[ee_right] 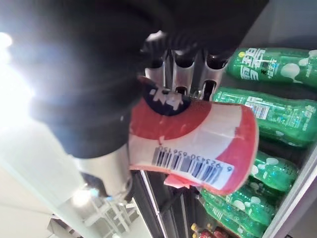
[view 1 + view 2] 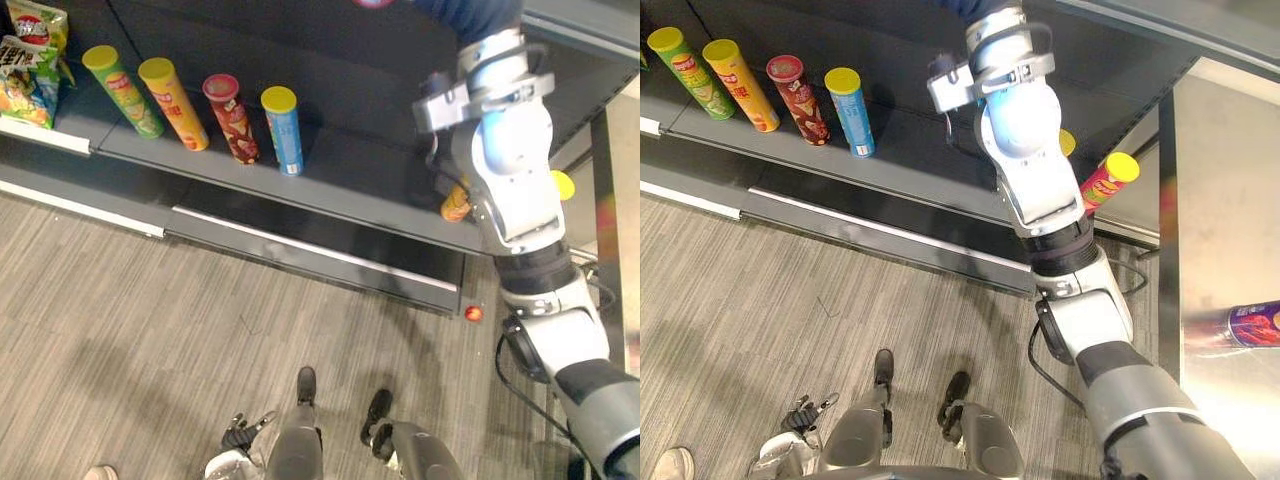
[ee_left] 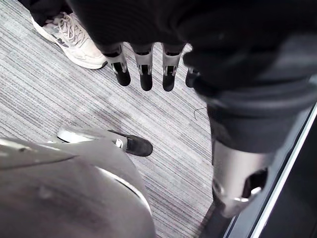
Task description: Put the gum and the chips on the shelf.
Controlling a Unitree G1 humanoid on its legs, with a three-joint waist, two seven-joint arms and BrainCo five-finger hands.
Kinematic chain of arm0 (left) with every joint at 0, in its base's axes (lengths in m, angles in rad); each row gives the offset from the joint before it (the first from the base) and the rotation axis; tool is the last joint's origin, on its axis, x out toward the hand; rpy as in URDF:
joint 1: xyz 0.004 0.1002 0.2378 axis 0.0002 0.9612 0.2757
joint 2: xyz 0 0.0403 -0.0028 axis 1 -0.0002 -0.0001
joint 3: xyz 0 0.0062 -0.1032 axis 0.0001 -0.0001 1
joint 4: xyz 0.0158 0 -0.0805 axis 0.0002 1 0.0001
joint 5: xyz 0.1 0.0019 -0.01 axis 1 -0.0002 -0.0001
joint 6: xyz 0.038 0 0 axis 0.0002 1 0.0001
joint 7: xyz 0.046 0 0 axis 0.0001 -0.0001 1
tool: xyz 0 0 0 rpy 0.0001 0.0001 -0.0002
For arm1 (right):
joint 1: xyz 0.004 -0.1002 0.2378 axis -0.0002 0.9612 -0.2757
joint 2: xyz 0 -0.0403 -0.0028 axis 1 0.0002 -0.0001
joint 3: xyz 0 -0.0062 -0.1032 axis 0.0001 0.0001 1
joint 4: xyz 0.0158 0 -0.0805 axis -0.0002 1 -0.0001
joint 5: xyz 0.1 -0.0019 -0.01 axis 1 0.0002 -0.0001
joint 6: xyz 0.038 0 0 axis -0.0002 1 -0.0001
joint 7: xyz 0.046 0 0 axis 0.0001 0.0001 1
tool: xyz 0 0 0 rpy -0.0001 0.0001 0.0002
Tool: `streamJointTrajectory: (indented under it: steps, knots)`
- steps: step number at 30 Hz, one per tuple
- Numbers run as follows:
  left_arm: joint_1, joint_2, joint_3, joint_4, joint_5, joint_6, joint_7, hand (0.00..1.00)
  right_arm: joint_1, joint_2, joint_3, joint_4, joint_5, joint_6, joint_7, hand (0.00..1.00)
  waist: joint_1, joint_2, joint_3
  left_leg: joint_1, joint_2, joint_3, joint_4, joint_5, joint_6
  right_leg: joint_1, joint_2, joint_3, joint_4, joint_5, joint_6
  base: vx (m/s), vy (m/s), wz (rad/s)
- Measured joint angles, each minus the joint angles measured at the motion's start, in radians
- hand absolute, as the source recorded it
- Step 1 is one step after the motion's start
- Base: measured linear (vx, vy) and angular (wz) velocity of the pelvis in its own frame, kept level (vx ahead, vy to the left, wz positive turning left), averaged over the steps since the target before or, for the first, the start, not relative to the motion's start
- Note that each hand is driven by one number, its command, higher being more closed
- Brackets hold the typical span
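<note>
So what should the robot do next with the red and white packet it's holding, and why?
Probably ease the right hand a little forward and rest the red and white packet down before opening. Its fingers are curled round the packet, which hangs in the air beside rows of green bottles. The left hand hangs open near the floor.

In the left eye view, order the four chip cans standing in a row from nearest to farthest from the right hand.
The right hand holds a red-and-white can, upper right.
1. Blue can: right end.
2. Dark red can: beside it.
3. Orange can: further left.
4. Green can: left end.
</note>
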Motion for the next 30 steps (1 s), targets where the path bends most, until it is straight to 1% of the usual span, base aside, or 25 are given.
streamJointTrajectory:
  steps: [2,6,9,10,14,19,23,26,30]
  knots:
    - [0.004,0.0,0.0,0.0,0.0,0.0,0.0,0.0,-0.021,-0.031,-0.005,0.062,0.012,0.003,-0.01,1.0,0.001,-0.001,-0.002,0.009,0.0,0.001,-0.001,0.0,0.0,0.015,0.002,0.001,-0.012,0.006,0.003,0.0,0.0,0.0]
    - [0.006,0.0,0.0,0.0,-0.001,0.0,0.0,0.0,-0.054,-0.035,-0.046,0.153,0.021,0.015,-0.015,1.0,0.002,-0.002,-0.003,0.016,0.001,0.003,-0.001,0.0,0.0,0.028,0.007,0.004,-0.033,0.019,0.004,-0.01,0.0,-0.03]
    - [0.008,0.0,0.0,0.0,-0.001,0.0,0.0,0.0,-0.106,-0.059,-0.057,0.259,0.046,0.024,-0.034,1.0,0.005,-0.002,-0.003,0.015,0.004,0.009,-0.005,0.0,0.0,0.036,0.015,0.011,-0.06,0.034,0.003,-0.02,0.0,-0.07]
    - [0.008,0.0,-0.001,0.0,-0.001,0.0,0.0,0.0,-0.129,-0.06,-0.082,0.302,0.055,0.032,-0.04,1.0,0.005,-0.001,-0.003,0.015,0.005,0.009,-0.006,0.0,0.0,0.043,0.019,0.011,-0.078,0.043,0.002,0.0,0.0,-0.03]
    - [0.008,0.001,-0.003,0.0,-0.003,-0.001,-0.002,0.0,-0.178,-0.07,-0.128,0.382,0.055,0.055,-0.053,1.0,0.009,-0.003,-0.005,0.015,0.011,0.022,-0.006,0.0,0.0,0.056,0.032,0.022,-0.12,0.07,0.001,0.02,0.003,-0.09]
    - [0.007,0.002,-0.006,-0.001,-0.002,-0.001,-0.01,0.0,-0.194,-0.073,-0.162,0.462,0.055,0.064,-0.051,1.0,0.007,-0.005,-0.021,0.019,0.015,0.028,-0.005,0.0,0.0,0.081,0.047,0.028,-0.177,0.099,-0.001,0.04,0.012,-0.06]
    - [0.007,0.003,-0.007,0.001,-0.003,-0.001,-0.017,0.0,-0.213,-0.111,-0.168,0.515,0.055,0.067,-0.041,1.0,0.006,-0.005,-0.022,0.029,0.019,0.029,-0.005,0.0,0.0,0.096,0.053,0.03,-0.192,0.107,-0.002,0.01,0.014,-0.01]
    - [0.007,0.002,-0.009,0.002,-0.003,-0.001,-0.022,0.0,-0.214,-0.13,-0.168,0.548,0.055,0.076,-0.032,1.0,0.006,-0.005,-0.04,0.031,0.019,0.03,-0.008,-0.001,-0.002,0.105,0.057,0.035,-0.215,0.115,0.0,0.01,0.024,-0.04]
    - [0.01,0.0,-0.01,0.003,-0.002,-0.001,-0.025,0.0,-0.214,-0.131,-0.205,0.61,0.054,0.084,-0.031,1.0,0.005,-0.006,-0.06,0.033,0.021,0.03,-0.008,-0.002,-0.002,0.115,0.061,0.036,-0.231,0.119,0.004,0.02,0.038,-0.01]
